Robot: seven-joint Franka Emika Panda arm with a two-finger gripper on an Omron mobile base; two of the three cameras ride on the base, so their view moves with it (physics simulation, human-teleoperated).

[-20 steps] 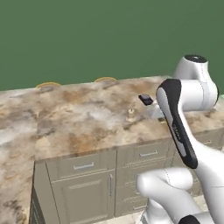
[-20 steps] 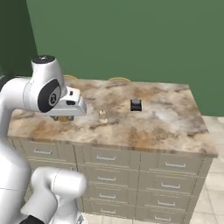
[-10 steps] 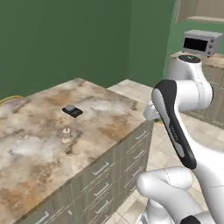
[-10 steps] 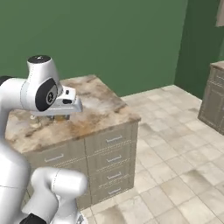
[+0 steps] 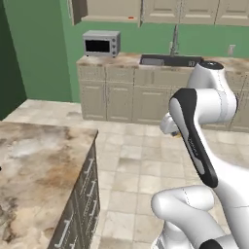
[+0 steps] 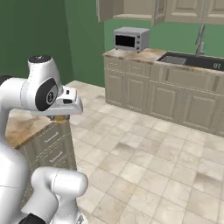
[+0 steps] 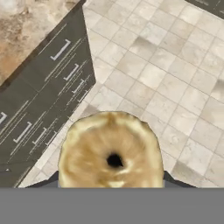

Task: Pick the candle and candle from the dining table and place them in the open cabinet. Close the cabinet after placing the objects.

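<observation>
**Base has swung round, candle's along for the ride**

So the whole scene has shifted compared with a moment back; that's the cameras turning with the base, not stuff moving on its own; the dining table (image 5: 39,170) has slid off to the lower left of the left base view, and now the far kitchen wall fills the top of the frame, with the microwave (image 5: 101,44) at upper left and the cabinet (image 5: 109,9) standing open just above it.

The gripper (image 6: 59,116) is closed around the golden-brown candle (image 7: 111,151); in the hand view it sits bottom centre, dark wick hole facing the camera, floor tiles behind it.

My read: first candle is picked and in transit; the cream one isn't visible here, probably on the table yet.
</observation>
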